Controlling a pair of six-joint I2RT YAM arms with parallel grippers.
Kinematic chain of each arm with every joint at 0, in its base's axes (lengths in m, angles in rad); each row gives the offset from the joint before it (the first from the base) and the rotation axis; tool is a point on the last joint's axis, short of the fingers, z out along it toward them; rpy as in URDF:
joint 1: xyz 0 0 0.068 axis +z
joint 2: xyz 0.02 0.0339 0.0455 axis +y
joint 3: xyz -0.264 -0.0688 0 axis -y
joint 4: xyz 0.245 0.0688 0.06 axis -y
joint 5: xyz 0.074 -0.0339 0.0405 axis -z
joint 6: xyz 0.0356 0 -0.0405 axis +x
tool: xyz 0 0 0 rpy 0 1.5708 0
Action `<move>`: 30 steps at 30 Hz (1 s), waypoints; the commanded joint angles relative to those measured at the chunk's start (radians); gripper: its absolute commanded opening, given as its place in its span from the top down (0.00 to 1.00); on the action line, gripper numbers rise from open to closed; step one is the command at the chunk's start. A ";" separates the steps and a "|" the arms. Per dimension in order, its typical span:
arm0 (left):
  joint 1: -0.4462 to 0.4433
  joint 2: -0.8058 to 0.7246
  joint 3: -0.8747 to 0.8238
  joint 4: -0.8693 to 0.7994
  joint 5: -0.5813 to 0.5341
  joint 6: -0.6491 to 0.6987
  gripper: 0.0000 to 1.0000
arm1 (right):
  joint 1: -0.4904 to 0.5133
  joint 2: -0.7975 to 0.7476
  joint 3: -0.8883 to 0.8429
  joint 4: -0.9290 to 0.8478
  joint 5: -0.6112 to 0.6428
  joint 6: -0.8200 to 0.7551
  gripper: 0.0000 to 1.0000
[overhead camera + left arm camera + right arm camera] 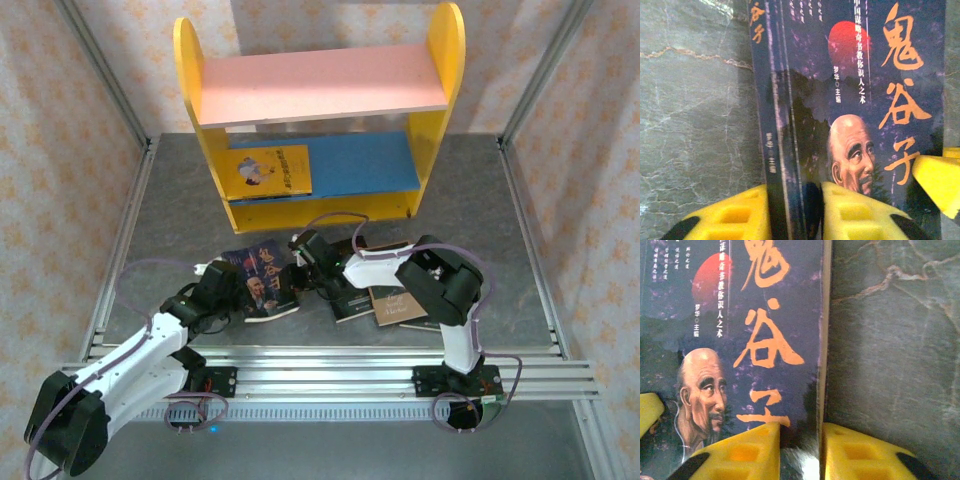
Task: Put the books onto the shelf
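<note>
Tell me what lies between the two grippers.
The dark portrait book: the top view shows it between left gripper and right gripper; each wrist view shows a book edge between the jaws.

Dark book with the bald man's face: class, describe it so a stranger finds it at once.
Find the yellow shelf at the back. Books lie on the grey table before it; the dark book is leftmost, with a bald man's portrait and large orange characters.

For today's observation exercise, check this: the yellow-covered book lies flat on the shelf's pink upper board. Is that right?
No. The yellow-covered book lies flat on the blue lower board of the shelf, not the pink upper board; the top external view shows it.
</note>
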 commanded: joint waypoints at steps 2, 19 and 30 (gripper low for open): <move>-0.020 -0.027 0.067 0.045 0.067 0.017 0.81 | 0.078 0.085 -0.019 -0.179 0.003 -0.040 0.63; -0.035 -0.178 0.302 -0.178 0.083 0.035 0.98 | -0.016 -0.386 -0.091 -0.303 0.097 -0.084 0.42; -0.075 -0.187 0.476 -0.115 0.088 -0.020 0.99 | -0.032 -0.698 -0.152 -0.323 0.155 0.002 0.27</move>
